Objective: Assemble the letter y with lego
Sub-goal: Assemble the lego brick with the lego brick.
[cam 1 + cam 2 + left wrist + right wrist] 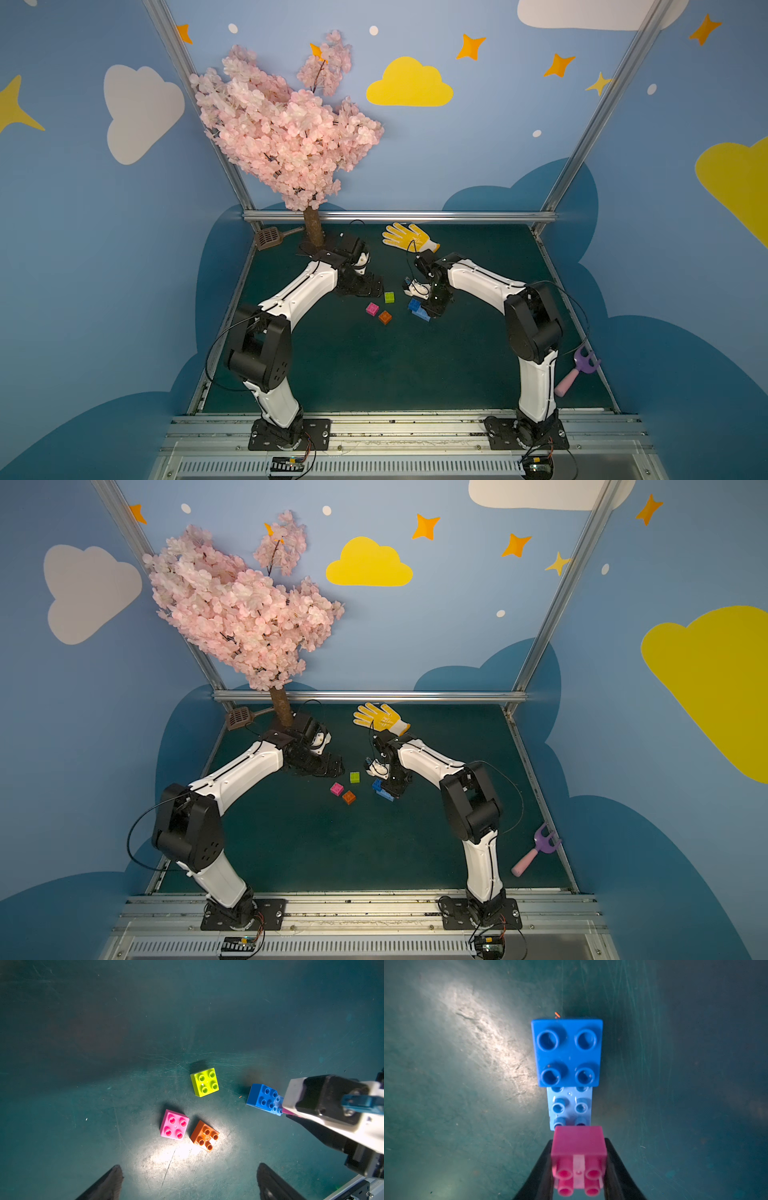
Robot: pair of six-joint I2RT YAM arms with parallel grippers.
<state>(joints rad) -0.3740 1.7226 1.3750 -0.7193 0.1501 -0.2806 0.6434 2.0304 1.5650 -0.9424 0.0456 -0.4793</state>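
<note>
My right tool [579,1141] is pinched tight on a small pink square plastic brick [578,1157], with one black finger on each side of it. The brick's studs face the wrist camera. It hangs at one end of a long light blue plastic brick [570,1105], which lies flat on the dark green counter [353,365]. I cannot tell if the pink one touches it. A dark blue square plastic brick [566,1052] sits stuck on top of the other end of the long one. These two blue bricks are the only lego joined, so the letter y is not made yet.

My left tool [189,1167] is spread wide and has nothing in it. It hovers over the counter near three loose bricks that lie studs up. A lime green square plastic brick [204,1082] lies a little apart, closer to the far edge. A second pink square plastic brick [174,1124] and an orange square plastic brick [204,1135] lie just beside each other.

All the bricks are around the middle of the counter. The blue pair is on the side nearer the right edge.

A yellow dotted glove [409,237] lies by the far edge. A pink blossom tree [282,124] stands in the far left corner. A purple toy fork with a pink handle [577,370] lies by the right edge.
</note>
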